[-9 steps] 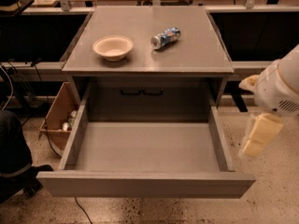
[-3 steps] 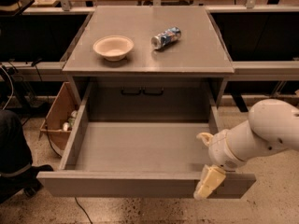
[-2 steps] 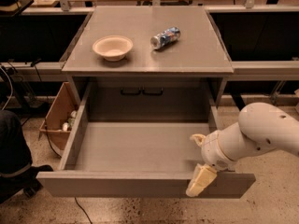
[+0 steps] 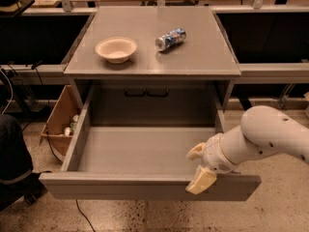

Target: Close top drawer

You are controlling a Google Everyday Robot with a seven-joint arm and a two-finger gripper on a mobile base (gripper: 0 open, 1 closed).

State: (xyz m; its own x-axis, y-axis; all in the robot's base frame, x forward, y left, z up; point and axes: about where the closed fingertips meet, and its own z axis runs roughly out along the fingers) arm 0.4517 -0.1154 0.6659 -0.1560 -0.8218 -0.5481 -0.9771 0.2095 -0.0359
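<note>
The top drawer [image 4: 145, 151] of the grey cabinet is pulled almost fully out toward me and holds nothing. Its flat, handle-less front panel [image 4: 120, 186] runs across the bottom of the camera view. My gripper [image 4: 199, 167] hangs at the end of the white arm, right at the front panel's right part. One cream finger [image 4: 201, 180] lies over the outer face of the panel and the other finger [image 4: 195, 151] shows just inside the drawer.
On the cabinet top [image 4: 203, 57] stand a cream bowl [image 4: 116, 49] and a lying can [image 4: 170, 38]. A cardboard box [image 4: 60, 120] with small items sits on the floor to the left. A dark object [image 4: 12, 163] is at the far left. Tables stand behind.
My arm swung from the right side of the cabinet down and left to the drawer's front panel. Over the last second the gripper slid further left along the panel. The drawer has moved slightly inward.
</note>
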